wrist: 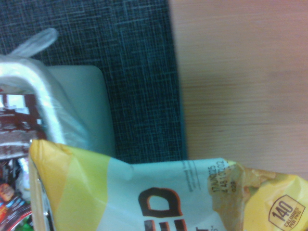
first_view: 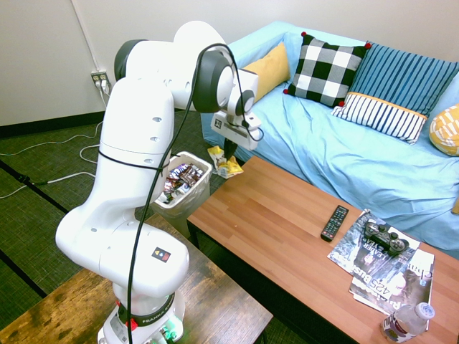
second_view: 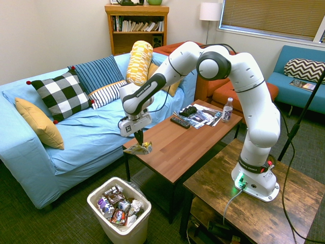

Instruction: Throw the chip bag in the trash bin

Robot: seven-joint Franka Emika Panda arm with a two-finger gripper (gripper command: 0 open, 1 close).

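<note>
A light blue sofa (second_view: 86, 127) runs along a plain pale wall (first_view: 43, 57), carrying a black-and-white checked cushion (second_view: 60, 94), striped blue cushions (second_view: 96, 73) and mustard ones (second_view: 39, 122). A wooden coffee table (second_view: 188, 137) stands before it on dark green carpet (first_view: 29, 208). A wooden bookshelf (second_view: 136, 25) stands in the far corner beside a white floor lamp (second_view: 210, 11). A window with lowered blinds (second_view: 274, 18) sits above a second blue seat (second_view: 299, 76). An orange armchair (second_view: 223, 89) stands near. Daylight is soft and even.
</note>
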